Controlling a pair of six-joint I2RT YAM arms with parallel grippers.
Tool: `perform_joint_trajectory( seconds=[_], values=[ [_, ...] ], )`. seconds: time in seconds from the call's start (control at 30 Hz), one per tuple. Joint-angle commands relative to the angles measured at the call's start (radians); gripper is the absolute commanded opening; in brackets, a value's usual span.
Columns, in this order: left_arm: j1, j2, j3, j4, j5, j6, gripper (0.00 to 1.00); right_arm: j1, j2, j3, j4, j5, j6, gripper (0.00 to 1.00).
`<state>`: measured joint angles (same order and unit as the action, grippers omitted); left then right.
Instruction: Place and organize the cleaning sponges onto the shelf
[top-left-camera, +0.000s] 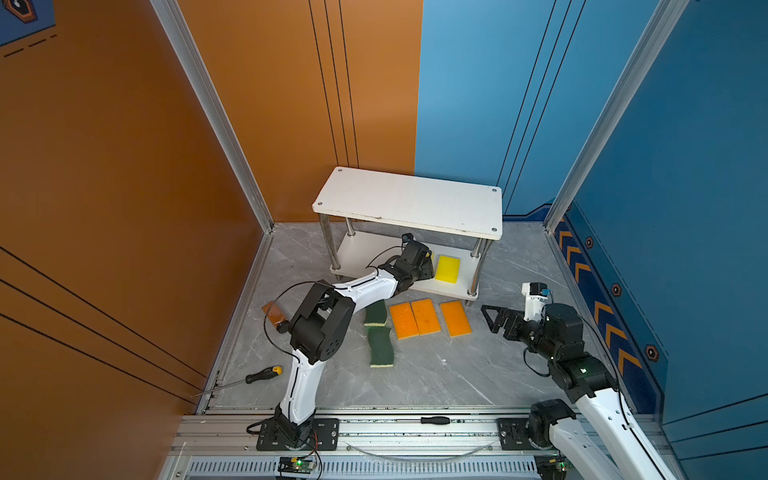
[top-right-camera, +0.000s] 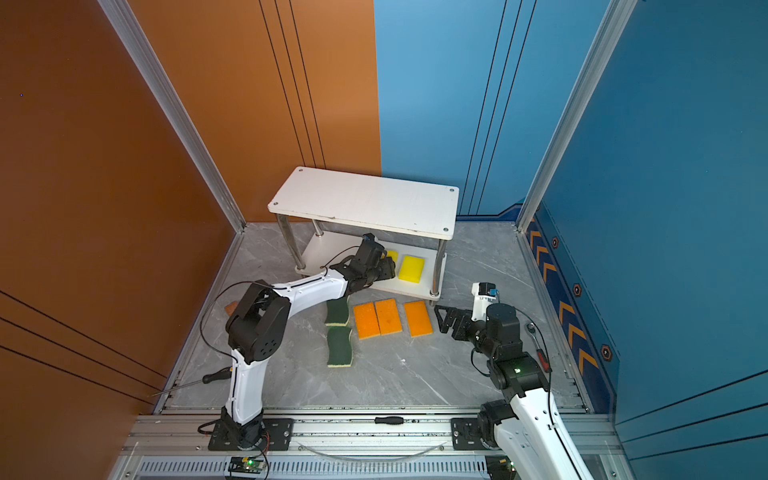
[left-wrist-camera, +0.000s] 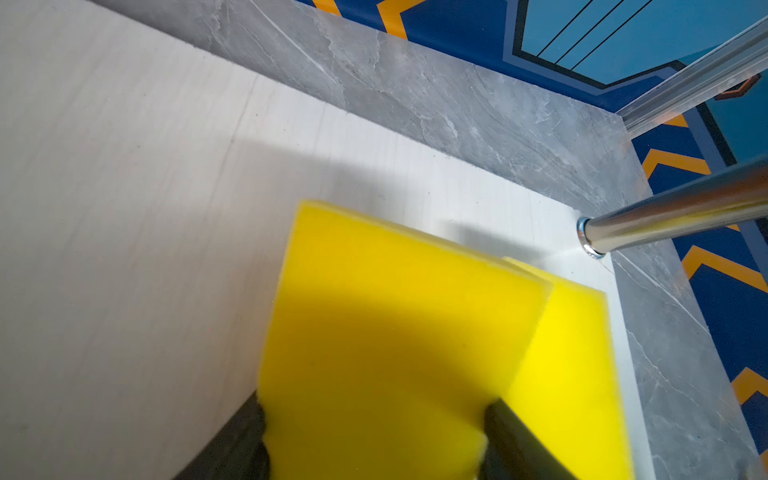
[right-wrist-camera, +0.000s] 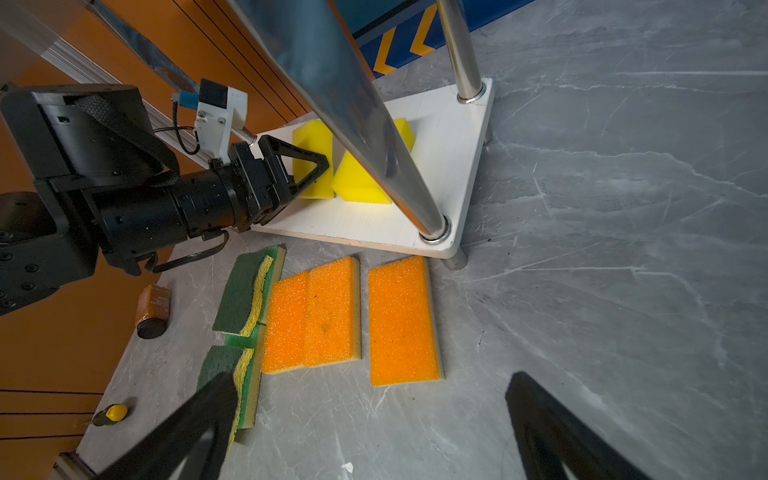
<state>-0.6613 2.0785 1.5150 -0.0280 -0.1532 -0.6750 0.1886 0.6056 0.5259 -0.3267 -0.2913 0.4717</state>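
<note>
You are early in the job: by my reading one sponge is placed and a second is about to be. Your left end effector is clenched on a plain yellow sponge, reaching in between the two boards of the shelf. The sponge is low over the lower board, though these views do not show whether it touches. Just beside it, toward the shelf's right-hand posts, a second yellow sponge lies flat on that board. The top board carries nothing. The rest waits on the surface in front of the shelf. Three orange-topped sponges lie side by side near its front edge, and two dark-green wavy sponges lie before its middle. A strip of lighter green foam peeks from under them, but you cannot count what lies there. Your right end effector hangs released and empty near the shelf's right front post. At least five sponges remain to shelve.
</note>
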Motion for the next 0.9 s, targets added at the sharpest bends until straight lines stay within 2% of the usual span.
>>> perform_joint_trajectory(
  seconds=[0.0, 0.87],
  values=[
    [0.006, 0.025, -0.005, -0.004, 0.023, -0.008, 0.69, -0.007, -0.013, -0.01, -0.025, 0.006, -0.01, 1.0],
    [0.005, 0.032, -0.004, -0.013, 0.019, -0.011, 0.71, -0.007, -0.018, -0.015, -0.025, 0.003, -0.01, 1.0]
  ],
)
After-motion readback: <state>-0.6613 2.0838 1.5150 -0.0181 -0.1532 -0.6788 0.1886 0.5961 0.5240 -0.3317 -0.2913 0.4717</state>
